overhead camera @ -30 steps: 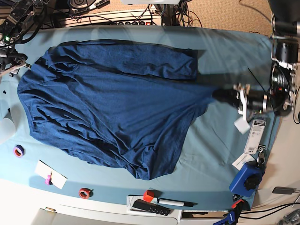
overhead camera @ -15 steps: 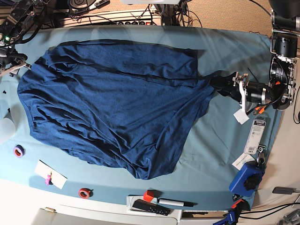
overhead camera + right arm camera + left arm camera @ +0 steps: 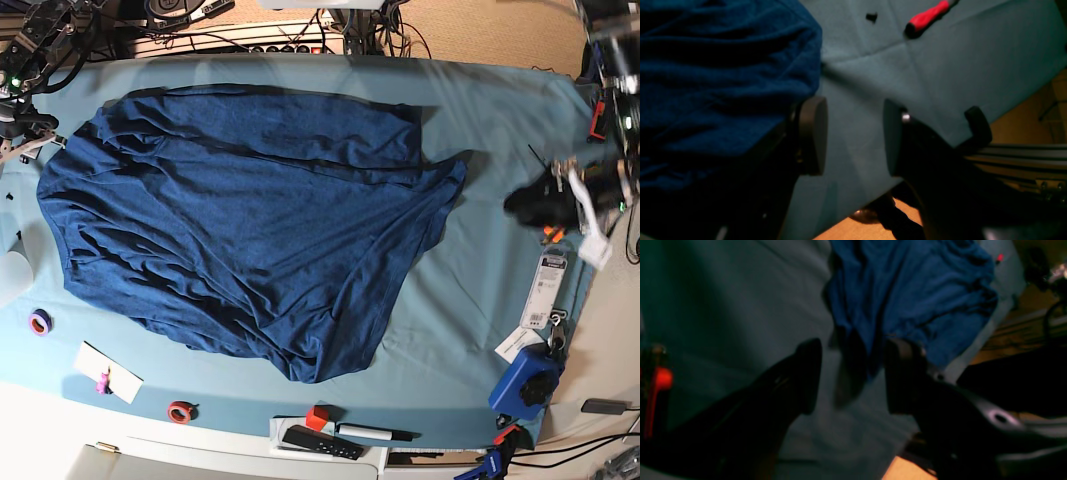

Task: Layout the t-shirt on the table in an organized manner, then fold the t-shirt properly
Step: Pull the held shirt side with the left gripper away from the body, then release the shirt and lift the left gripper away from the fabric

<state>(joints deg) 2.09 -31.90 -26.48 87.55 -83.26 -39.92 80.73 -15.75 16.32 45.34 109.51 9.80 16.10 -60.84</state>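
Your shirt (image 3: 240,220) is soft, limp and rumpled on the surface (image 3: 480,300); both jaws stand apart, empty. Pinch its edges.

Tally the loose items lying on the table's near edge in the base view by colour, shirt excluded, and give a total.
Red: 2, tape ring, small block
Purple: 1, tape ring
White: 1, card
Black: 2, remote, marker
Pink: 1, small item on the card
Blue: 1, item at the right end
Total: at least 8
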